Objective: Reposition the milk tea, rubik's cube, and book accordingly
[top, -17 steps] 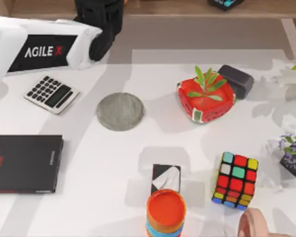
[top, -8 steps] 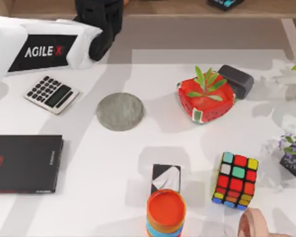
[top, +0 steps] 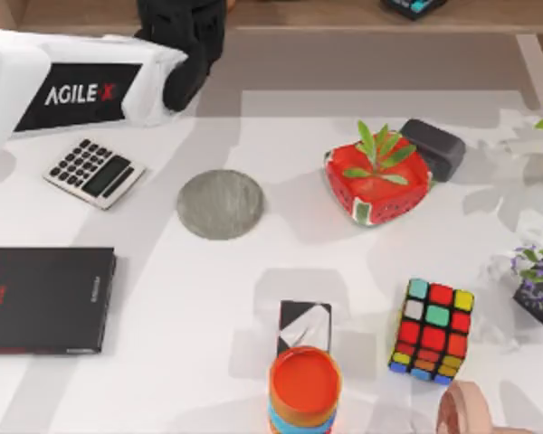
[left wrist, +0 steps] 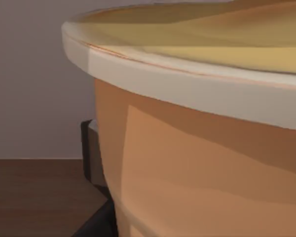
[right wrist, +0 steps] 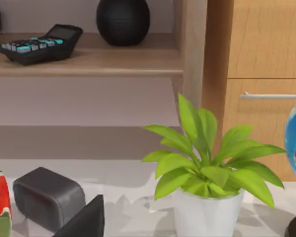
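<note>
The milk tea, an orange-tan cup with a creamy rim, stands very close in the left wrist view, before a grey wall and above a brown wooden surface. My left gripper reaches over the table's far edge at the top left, and the arm hides the cup from above. The rubik's cube sits on the table at the lower right, well away from both grippers. The book is on the table at the left edge. My right gripper is parked off to the right, facing a potted plant.
On the table lie a calculator, a grey round coaster, a red planter, a dark box, a thin black book, a black-and-white box and a red-orange-topped container. Potted plants line the right edge.
</note>
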`<state>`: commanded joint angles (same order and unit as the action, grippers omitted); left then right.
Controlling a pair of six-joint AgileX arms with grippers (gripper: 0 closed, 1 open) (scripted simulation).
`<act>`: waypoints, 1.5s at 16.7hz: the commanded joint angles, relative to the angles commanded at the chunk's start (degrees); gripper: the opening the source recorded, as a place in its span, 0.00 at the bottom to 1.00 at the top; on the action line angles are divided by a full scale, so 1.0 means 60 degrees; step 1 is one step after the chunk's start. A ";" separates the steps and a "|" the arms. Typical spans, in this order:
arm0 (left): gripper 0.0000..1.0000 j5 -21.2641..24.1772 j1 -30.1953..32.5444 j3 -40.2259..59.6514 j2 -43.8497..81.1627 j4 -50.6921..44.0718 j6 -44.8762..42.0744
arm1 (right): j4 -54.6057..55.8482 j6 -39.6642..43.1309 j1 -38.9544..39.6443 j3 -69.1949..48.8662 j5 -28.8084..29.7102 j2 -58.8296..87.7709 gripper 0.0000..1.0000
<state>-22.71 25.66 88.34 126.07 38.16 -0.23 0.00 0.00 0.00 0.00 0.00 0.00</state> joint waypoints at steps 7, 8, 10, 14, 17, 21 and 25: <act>0.00 -0.0071 0.0148 -0.0376 -0.0390 0.0172 -0.0040 | 0.0000 0.0000 0.0000 0.0000 0.0000 0.0000 1.00; 0.00 -0.0138 0.0217 -0.0698 -0.0655 0.0266 -0.0049 | 0.0000 0.0000 0.0000 0.0000 0.0000 0.0000 1.00; 0.00 -0.0325 0.0375 -0.1632 -0.1248 0.0468 -0.0052 | 0.0000 0.0000 0.0000 0.0000 0.0000 0.0000 1.00; 0.00 -0.0710 0.0714 -0.3240 -0.2326 0.0911 -0.0044 | 0.0000 0.0000 0.0000 0.0000 0.0000 0.0000 1.00; 0.00 -0.0782 0.0777 -0.3451 -0.2502 0.0991 -0.0045 | 0.0000 0.0000 0.0000 0.0000 0.0000 0.0000 1.00; 0.00 -0.0797 0.0752 -0.3497 -0.2477 0.1098 -0.0060 | 0.0000 0.0000 0.0000 0.0000 0.0000 0.0000 1.00; 0.00 -0.1066 0.1028 -0.4286 -0.2454 0.2235 -0.0047 | 0.0000 0.0000 0.0000 0.0000 0.0000 0.0000 1.00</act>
<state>-29.11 31.83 62.63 111.35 51.57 -0.51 0.00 0.00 0.00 0.00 0.00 0.00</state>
